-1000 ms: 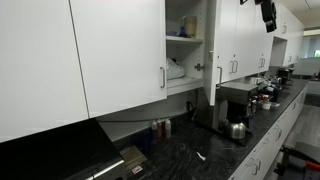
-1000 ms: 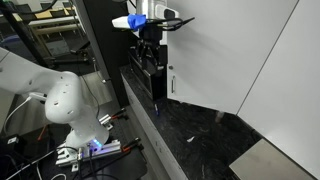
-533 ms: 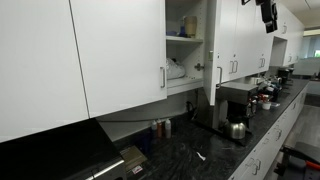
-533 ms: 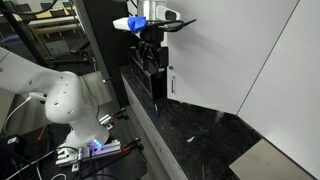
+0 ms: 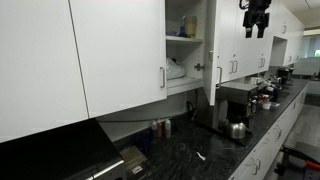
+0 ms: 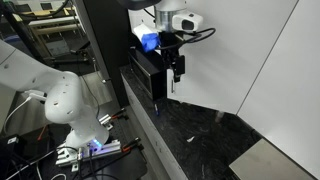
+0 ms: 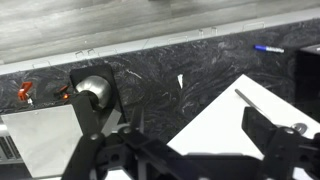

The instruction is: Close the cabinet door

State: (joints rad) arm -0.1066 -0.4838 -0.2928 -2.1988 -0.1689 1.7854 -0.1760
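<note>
The jaws stand spread with nothing between them: in the wrist view their dark fingers (image 7: 272, 140) fill the bottom of the frame, wide apart. In an exterior view the jaws point down in the upper centre, just above the handle (image 6: 170, 86) on the free edge of the door (image 6: 230, 50). Whether they touch the door cannot be told. The door stands swung out, a broad white panel across the right half of that frame. In the wrist view it shows as a white wedge (image 7: 225, 130) at lower right, under the jaws.

In an exterior view the jaws hang at the upper right, in front of the shut upper doors. The open cabinet (image 5: 186, 40) sits at upper centre, its shelves showing.

Below lies the dark marbled worktop (image 7: 200, 70). On it a metal kettle (image 7: 95, 88) stands at the left of the wrist view, and a pen (image 7: 268, 48) lies at upper right. In an exterior view the kettle (image 5: 237, 128) stands just before a coffee machine (image 5: 235, 100). The arm's white base (image 6: 62, 100) sits at the lower left.
</note>
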